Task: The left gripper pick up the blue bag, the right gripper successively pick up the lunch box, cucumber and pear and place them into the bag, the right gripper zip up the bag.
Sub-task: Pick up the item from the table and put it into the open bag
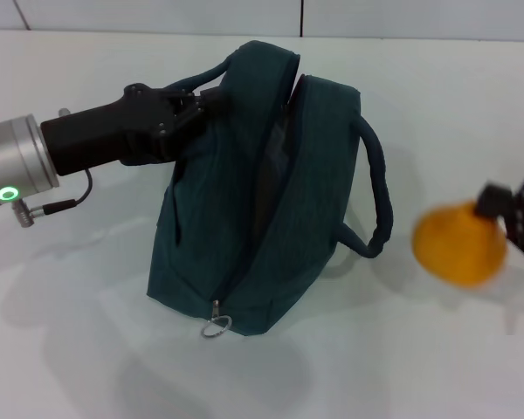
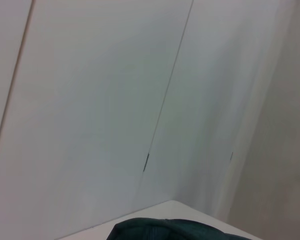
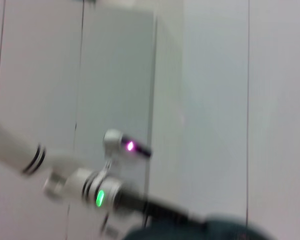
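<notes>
Pear held beside the open bag.

The left gripper (image 1: 195,109), a black jointed claw, is clamped on the left side panel of the blue bag (image 1: 244,227), keeping the soft teal fabric pouch upright on the smooth white table (image 1: 87,349), its zipper parted along the top and the metal ring pull (image 1: 215,326) hanging at the near end. The right gripper (image 1: 506,218) has closed its fingers on the rounded yellow-orange pear (image 1: 459,243), off the bag's right side and apart from it.
</notes>
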You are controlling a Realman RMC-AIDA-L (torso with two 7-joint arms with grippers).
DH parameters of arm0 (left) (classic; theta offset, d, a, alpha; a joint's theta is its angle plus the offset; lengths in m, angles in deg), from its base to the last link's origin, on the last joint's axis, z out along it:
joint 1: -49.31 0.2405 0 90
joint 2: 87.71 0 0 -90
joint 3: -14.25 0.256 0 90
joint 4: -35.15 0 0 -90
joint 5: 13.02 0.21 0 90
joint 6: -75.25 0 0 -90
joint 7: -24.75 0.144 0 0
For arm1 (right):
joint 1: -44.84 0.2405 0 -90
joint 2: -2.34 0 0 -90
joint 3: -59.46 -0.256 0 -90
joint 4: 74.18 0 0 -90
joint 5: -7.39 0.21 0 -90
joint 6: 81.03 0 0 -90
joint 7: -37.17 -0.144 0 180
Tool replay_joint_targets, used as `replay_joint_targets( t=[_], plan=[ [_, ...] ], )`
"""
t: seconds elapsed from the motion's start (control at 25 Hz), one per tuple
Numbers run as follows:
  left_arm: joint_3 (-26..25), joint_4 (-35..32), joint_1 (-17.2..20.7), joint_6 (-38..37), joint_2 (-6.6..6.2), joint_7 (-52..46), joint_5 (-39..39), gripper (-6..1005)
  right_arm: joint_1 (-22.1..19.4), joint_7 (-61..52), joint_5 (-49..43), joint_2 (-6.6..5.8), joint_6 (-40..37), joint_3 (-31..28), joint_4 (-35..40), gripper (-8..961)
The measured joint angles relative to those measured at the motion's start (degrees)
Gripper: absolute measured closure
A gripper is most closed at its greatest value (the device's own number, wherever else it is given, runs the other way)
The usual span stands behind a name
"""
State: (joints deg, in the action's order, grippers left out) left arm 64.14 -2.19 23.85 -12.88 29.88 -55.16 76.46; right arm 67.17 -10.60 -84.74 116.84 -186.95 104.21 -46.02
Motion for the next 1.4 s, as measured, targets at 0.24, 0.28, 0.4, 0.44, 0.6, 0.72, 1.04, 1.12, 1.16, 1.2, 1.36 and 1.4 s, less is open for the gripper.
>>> replay_joint_targets(
  t=[0.24,0.28,0.4,0.44,0.6,0.72,1.04,1.12,1.16,1.2,1.36,1.4],
  plan=[
    [-0.1,-0.1,-0.4,-0.2,-0.07,0.5,-0.4,965,5.6,-0.7,9.3,0.83,-3.6,0.6,-0.4,920],
    [-0.1,-0.1,-0.5,-0.3,-0.08,0.6,-0.6,965,7.0,-1.3,10.3,0.86,-4.1,0.6,-0.6,920],
    [-0.1,-0.1,-0.6,-0.6,-0.14,0.9,-1.2,965,12.6,-5.7,11.7,1.24,-4.0,0.6,-1.0,920],
    [-0.1,-0.1,-0.6,-0.6,-0.14,0.9,-1.2,965,12.6,-5.7,11.7,1.24,-4.0,0.6,-1.0,920],
    [-0.1,-0.1,-0.9,-0.6,-0.25,1.4,-1.2,965,18.3,-9.0,12.1,1.42,-2.9,0.9,-2.4,921],
    [0.0,-0.1,-1.3,-0.6,-0.18,1.7,-1.3,965,22.0,-10.6,12.1,1.49,-1.4,2.6,-3.8,917],
    [-0.1,-0.1,-1.4,-0.6,-0.01,1.8,-1.3,965,25.0,-11.8,15.5,1.70,7.2,14.1,-5.2,905],
    [-0.1,-0.1,-1.4,-0.6,0.00,1.8,-1.3,965,24.8,-11.7,16.3,1.69,9.2,17.0,-5.2,903],
    [-0.1,-0.1,-1.4,-0.5,0.00,1.8,-1.2,965,24.7,-11.7,16.4,1.69,10.4,18.5,-5.2,901],
    [-0.1,-0.1,-1.4,-0.5,0.01,1.8,-1.2,965,24.7,-11.7,16.6,1.69,11.4,19.8,-5.2,900],
    [-0.1,-0.1,-1.5,-0.4,0.01,1.8,-1.1,965,24.4,-12.0,17.0,1.69,14.7,24.5,-5.3,894],
    [-0.1,-0.1,-1.5,-0.4,0.01,1.8,-1.1,965,24.1,-12.2,17.5,1.68,15.1,25.0,-5.3,893]
  ],
)
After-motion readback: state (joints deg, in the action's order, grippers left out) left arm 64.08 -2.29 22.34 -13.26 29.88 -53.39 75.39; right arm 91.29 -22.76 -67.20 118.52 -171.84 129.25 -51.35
